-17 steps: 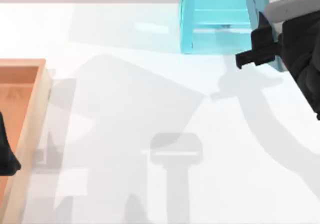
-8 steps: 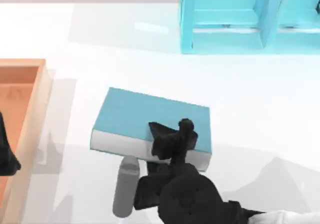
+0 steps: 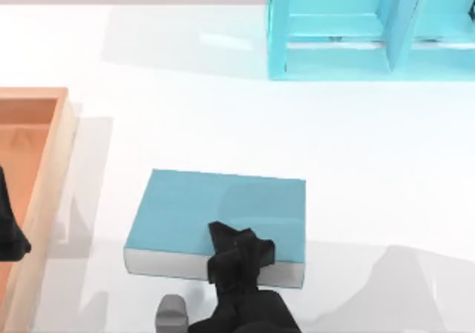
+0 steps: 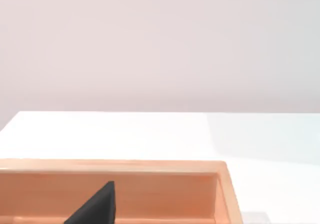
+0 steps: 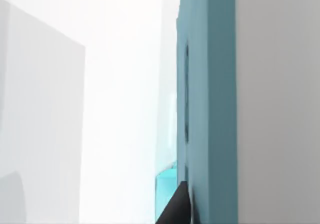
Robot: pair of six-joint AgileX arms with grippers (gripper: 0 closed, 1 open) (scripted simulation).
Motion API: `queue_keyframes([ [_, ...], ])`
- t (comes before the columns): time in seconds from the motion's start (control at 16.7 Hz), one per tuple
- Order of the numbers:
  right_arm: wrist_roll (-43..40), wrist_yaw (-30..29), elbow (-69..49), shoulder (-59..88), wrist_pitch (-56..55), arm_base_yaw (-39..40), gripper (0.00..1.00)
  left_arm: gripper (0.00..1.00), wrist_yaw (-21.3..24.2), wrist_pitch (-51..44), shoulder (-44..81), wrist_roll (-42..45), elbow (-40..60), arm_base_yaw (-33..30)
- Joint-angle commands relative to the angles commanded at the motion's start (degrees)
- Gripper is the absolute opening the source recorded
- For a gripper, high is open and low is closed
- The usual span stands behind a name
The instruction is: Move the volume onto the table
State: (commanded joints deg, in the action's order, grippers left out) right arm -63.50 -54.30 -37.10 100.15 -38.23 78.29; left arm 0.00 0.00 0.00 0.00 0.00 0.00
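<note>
Top view shows the right gripper (image 3: pixel 236 253) pinching the volume (image 3: pixel 215 213) by its near page edge, cover flat just ahead of it over the table (image 3: pixel 223 125); released while tilted, it may slap down; left gripper (image 3: pixel 9 233) idles above the tray (image 3: pixel 41 155), fingers unreadable.

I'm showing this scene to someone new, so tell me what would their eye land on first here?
The teal-blue volume, lying flat at the table's near middle, draws the eye first, with the right hand clamped on its near page edge. Next comes the cyan shelf unit at the far right. The orange wooden tray sits at the left edge, where the idle left hand is parked.
</note>
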Motion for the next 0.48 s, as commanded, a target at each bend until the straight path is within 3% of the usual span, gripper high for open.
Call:
queue_keyframes([
  [0.48,0.6,-0.76,0.4,-0.64,0.74,0.85,0.0,1.0,0.0,0.0,0.0,0.0,0.0,0.0],
])
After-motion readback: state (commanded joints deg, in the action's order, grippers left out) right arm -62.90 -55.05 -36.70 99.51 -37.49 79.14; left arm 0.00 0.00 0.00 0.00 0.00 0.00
